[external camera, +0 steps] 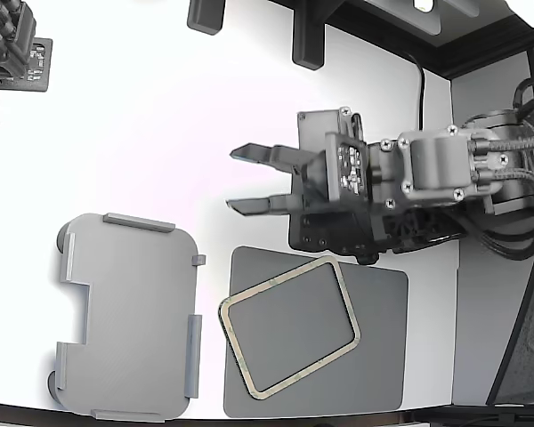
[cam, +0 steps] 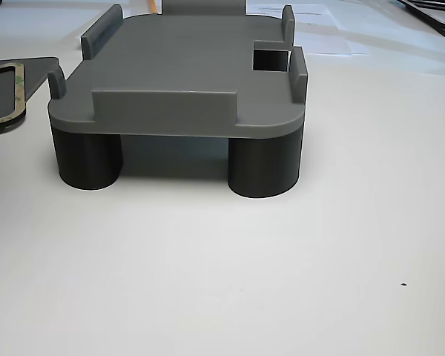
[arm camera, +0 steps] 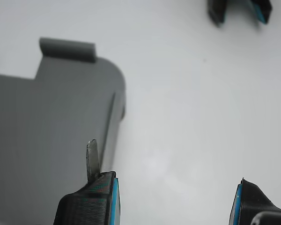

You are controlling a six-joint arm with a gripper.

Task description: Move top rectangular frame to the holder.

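Observation:
The beige rectangular frame [external camera: 289,326] lies tilted on a dark grey mat [external camera: 378,356] near the front of the white table; a corner of it shows in the other view [cam: 12,93]. The light grey holder [external camera: 129,316] stands at the exterior view's left of the mat, empty, on short round legs; it fills the other view [cam: 185,70] and part of the wrist view [arm camera: 47,126]. My gripper [external camera: 247,180] hovers behind the mat, apart from the frame, fingers pointing to the exterior view's left. It is open and empty, with fingertips [arm camera: 107,197] spread wide.
Dark fixtures [external camera: 307,36] stand at the table's far edge, and black equipment [external camera: 9,53] sits at the far left corner. A second gripper's tips [arm camera: 239,10] show in the wrist view. The table ends at the right, beside the arm.

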